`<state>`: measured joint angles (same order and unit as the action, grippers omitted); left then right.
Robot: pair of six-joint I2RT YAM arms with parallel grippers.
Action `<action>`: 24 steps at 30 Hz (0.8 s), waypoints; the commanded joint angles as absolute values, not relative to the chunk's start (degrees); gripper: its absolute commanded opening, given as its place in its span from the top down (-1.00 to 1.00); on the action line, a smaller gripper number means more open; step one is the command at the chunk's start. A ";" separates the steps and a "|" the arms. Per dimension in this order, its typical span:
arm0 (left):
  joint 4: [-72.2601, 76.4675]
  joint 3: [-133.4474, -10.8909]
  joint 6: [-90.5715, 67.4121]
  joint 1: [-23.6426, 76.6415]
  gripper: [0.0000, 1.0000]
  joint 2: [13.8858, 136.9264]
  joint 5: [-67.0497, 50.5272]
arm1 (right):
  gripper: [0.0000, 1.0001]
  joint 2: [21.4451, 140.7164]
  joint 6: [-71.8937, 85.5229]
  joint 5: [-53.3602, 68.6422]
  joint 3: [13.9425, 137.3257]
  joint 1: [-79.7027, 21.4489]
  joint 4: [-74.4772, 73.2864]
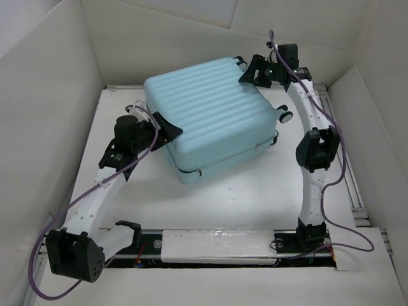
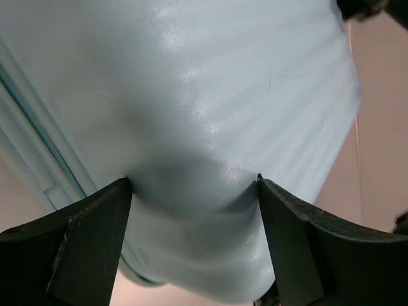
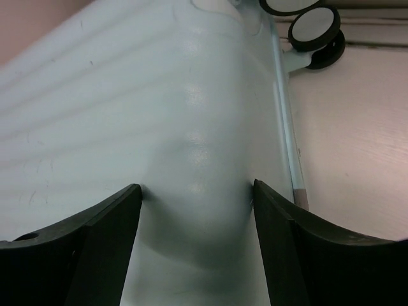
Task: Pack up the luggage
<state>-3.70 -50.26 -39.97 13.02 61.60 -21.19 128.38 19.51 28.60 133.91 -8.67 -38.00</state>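
While luggage [image 1: 210, 115] lies flat, wheeled end right, long axis crosswise, left hand [image 1: 169, 127] and right hand [image 1: 248, 75] pinching opposite corners

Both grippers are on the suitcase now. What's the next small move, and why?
Probably firm up the squeeze before moving anything. The left gripper and right gripper each straddle an opposite corner of the closed luggage, jaws seemingly just touching its smooth, rounded shell, so a pull now could slip.
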 commanded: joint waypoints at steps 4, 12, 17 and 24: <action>-18.26 -54.48 -42.73 18.37 -0.55 56.07 -37.27 | -0.63 129.39 33.22 52.03 141.50 -15.39 -33.49; -37.86 -75.84 -34.37 20.48 -0.99 54.05 -6.22 | -0.89 112.08 30.07 47.56 133.51 -10.46 -31.45; -36.57 -70.33 -39.10 20.48 -0.89 49.41 2.37 | -0.66 102.85 19.45 39.14 130.02 -10.18 -44.78; -36.56 -68.73 -43.15 19.95 -0.50 42.38 7.20 | 0.65 67.98 12.65 19.53 80.65 -32.40 -27.92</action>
<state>-36.97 -68.31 -41.34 20.14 45.67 1.69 73.47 16.14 28.12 95.50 -23.92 -33.15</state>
